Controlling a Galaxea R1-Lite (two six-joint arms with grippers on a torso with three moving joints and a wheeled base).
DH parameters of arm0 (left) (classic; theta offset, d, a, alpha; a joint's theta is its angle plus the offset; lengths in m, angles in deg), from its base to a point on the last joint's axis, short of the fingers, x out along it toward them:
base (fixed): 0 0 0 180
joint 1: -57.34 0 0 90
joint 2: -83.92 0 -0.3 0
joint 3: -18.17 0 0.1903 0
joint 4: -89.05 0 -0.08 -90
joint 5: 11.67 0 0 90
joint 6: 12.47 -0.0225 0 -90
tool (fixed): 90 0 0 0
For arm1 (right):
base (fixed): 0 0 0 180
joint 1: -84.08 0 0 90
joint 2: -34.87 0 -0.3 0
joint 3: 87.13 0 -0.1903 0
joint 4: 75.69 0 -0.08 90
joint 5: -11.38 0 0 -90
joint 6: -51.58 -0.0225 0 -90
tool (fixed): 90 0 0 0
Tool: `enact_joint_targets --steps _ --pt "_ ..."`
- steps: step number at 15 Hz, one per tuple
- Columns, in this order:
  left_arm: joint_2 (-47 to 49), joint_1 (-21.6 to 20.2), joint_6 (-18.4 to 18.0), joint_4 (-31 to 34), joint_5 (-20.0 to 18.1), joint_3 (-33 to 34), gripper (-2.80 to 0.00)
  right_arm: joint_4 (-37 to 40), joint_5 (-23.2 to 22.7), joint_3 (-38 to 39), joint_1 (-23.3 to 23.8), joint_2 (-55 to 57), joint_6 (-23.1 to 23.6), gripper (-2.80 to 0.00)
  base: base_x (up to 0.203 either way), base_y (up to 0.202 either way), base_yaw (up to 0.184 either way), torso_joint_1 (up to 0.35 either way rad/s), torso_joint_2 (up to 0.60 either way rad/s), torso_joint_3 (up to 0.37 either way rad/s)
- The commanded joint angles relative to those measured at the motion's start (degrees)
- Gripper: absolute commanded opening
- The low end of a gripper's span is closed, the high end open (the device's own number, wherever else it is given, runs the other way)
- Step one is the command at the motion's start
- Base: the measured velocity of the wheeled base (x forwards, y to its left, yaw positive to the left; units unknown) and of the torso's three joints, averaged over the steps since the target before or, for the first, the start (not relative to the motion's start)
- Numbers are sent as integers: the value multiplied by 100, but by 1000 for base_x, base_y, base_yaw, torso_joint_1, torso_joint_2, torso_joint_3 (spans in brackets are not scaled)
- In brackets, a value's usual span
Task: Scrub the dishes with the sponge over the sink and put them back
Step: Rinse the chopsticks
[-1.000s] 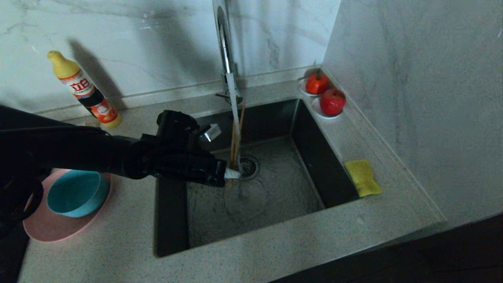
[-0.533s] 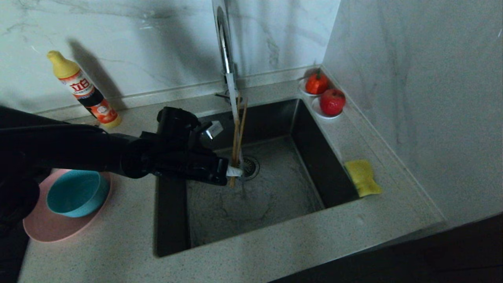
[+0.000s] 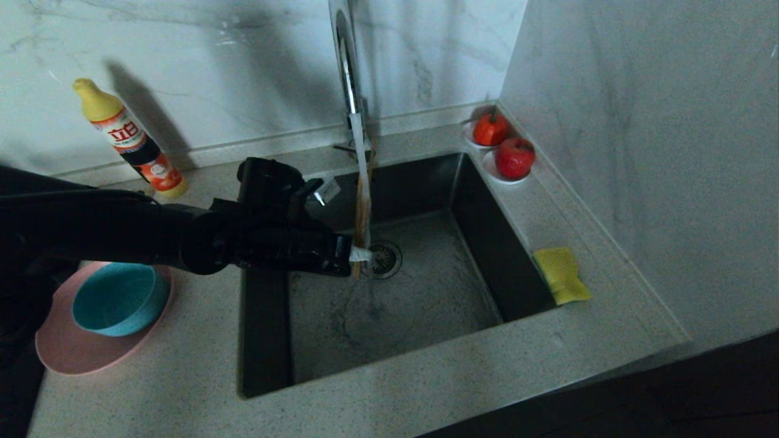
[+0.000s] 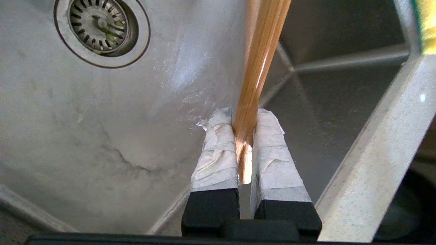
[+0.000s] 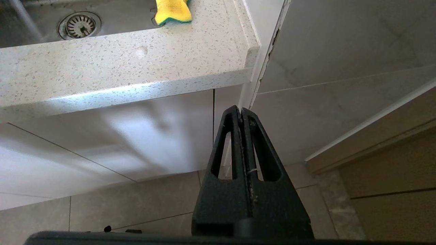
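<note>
My left gripper (image 3: 360, 254) (image 4: 242, 115) is shut on the wooden chopsticks (image 3: 362, 207) (image 4: 260, 64), holding them upright over the sink (image 3: 426, 292), right in the stream of water from the faucet (image 3: 348, 73). The drain strainer (image 3: 384, 258) (image 4: 98, 23) lies just beyond the fingertips. A teal-blue bowl (image 3: 118, 298) sits on the pink plate (image 3: 67, 353) on the counter left of the sink. The yellow sponge (image 3: 561, 274) (image 5: 172, 10) rests on the counter at the sink's right edge. My right gripper (image 5: 241, 114) hangs shut and empty below the counter's front edge.
A dish-soap bottle (image 3: 131, 140) stands at the back left against the wall. Two red fruits (image 3: 504, 146) on small white saucers occupy the back right corner. A marble wall runs along the right side of the counter.
The left gripper has lifted a little and drawn slightly back toward the faucet, carrying the chopsticks upward within the water stream. The right arm has not moved.
</note>
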Motion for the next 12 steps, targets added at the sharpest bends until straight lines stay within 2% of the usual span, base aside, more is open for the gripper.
enact_joint_targets --steps 1,3,5,7,9,12 --pt "-103 2 151 -2 -17 2 -280 0 -4 0 0 4 4 -280 0 0 0 0 0 0" --pt "-254 2 247 12 -17 260 -280 0 -4 0 0 4 4 -280 0 0 0 0 0 0" --pt "-603 2 317 4 -12 825 -280 0 -4 0 0 4 4 -280 0 0 0 0 0 0" --pt "-1105 -18 683 53 110 1201 -280 0 -4 0 0 4 4 -280 0 0 0 0 0 0" --pt "-1634 -47 1214 292 750 1361 -280 0 -4 0 0 4 4 -280 0 0 0 0 0 0" --pt "-2398 -78 1659 1050 2002 1417 -280 0 -4 0 0 4 4 -280 0 0 0 0 0 0"
